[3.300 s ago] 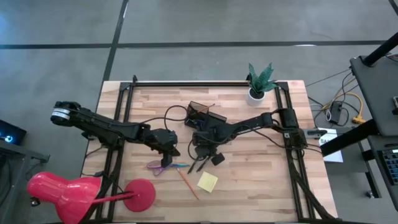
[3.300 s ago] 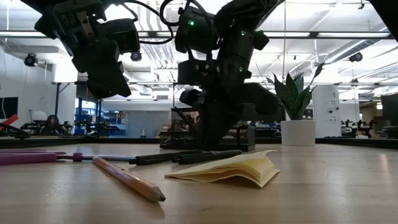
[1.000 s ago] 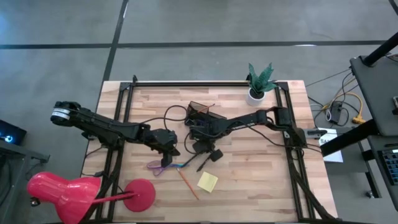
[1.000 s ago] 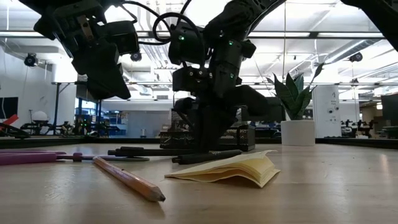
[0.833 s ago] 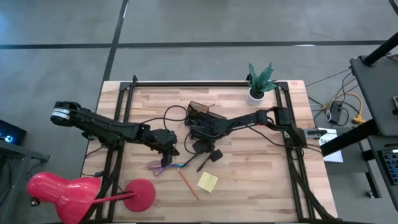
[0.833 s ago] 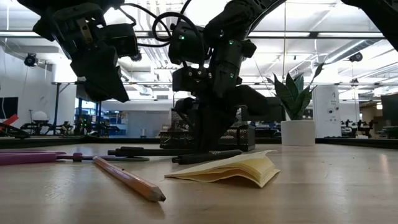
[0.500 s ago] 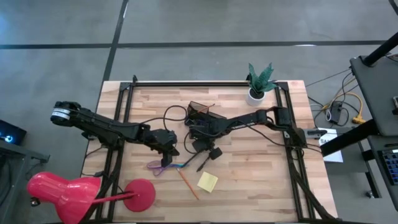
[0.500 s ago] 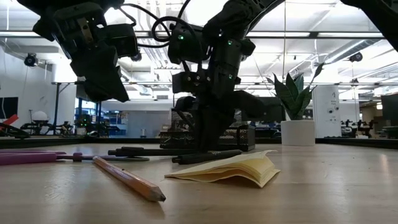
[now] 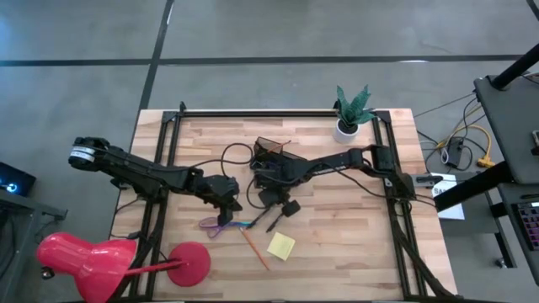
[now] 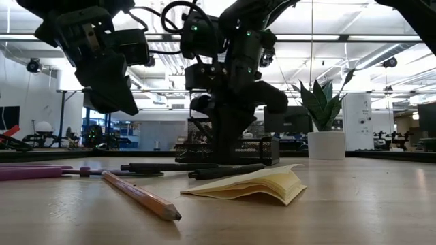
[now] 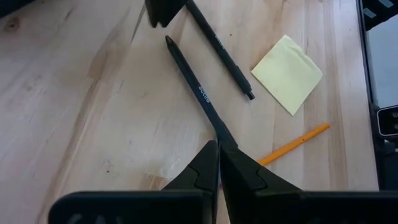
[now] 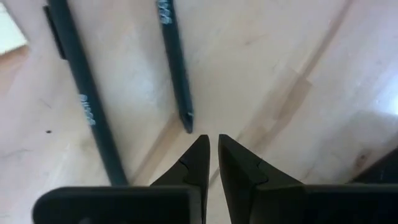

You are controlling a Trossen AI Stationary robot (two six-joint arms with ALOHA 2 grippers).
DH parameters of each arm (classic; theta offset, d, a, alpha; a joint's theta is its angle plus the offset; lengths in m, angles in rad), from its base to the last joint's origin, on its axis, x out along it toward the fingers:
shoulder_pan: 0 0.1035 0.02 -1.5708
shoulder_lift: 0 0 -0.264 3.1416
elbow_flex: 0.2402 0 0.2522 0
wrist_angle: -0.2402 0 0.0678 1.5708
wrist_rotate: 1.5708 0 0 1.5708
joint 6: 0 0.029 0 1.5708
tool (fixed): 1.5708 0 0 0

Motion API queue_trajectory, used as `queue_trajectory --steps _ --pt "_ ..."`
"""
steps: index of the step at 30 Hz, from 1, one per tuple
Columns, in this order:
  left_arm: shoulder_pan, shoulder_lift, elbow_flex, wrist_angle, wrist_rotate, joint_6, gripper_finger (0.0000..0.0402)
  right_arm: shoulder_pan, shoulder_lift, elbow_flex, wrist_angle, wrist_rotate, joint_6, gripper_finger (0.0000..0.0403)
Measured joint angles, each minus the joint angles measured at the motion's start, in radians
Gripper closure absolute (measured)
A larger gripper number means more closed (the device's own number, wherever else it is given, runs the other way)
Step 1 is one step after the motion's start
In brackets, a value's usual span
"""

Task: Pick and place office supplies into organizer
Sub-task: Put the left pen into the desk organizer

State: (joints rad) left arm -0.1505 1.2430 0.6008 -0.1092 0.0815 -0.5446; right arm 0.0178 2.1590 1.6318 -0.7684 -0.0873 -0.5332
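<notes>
Two black pens lie side by side on the table, also in the right wrist view. A yellow sticky-note pad, an orange pencil and purple-handled scissors lie nearer the near edge. The mesh organizer stands behind my right arm. My left gripper hangs shut, high above one pen. My right gripper points down, low over the wood beside a pen's tip, its fingers together but for a thin slit with nothing in it.
A red desk lamp with its round base stands at the near left corner. A potted plant is at the far right. Black cables loop by the organizer. Bare wood lies right of the sticky pad.
My right gripper has shifted a little toward the table's left edge, staying low by the pens. One pen has moved left, toward the scissors; the pencil and pad lie where they were.
</notes>
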Motion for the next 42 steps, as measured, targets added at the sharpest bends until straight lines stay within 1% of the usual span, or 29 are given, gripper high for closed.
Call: queue_trajectory --steps 5,10,18,30,42 --pt "0.000 0.000 -0.011 0.011 0.003 0.000 0.0402 0.017 0.000 -0.002 -0.002 -0.049 0.007 0.0376" --pt "0.000 0.000 -0.021 0.059 0.003 -0.001 0.0402 0.031 0.000 -0.003 0.000 -0.048 0.007 0.0376" --pt "0.000 0.000 -0.021 0.060 0.002 0.000 0.0402 0.030 0.000 -0.008 0.053 -0.045 0.010 0.0376" --pt "0.000 0.000 -0.026 0.076 0.001 0.000 0.0402 0.028 0.001 -0.041 0.072 -0.046 0.007 0.0376" --pt "0.000 0.000 -0.027 0.095 -0.001 -0.003 0.0402 0.027 0.002 -0.062 0.137 -0.046 0.009 0.0376"
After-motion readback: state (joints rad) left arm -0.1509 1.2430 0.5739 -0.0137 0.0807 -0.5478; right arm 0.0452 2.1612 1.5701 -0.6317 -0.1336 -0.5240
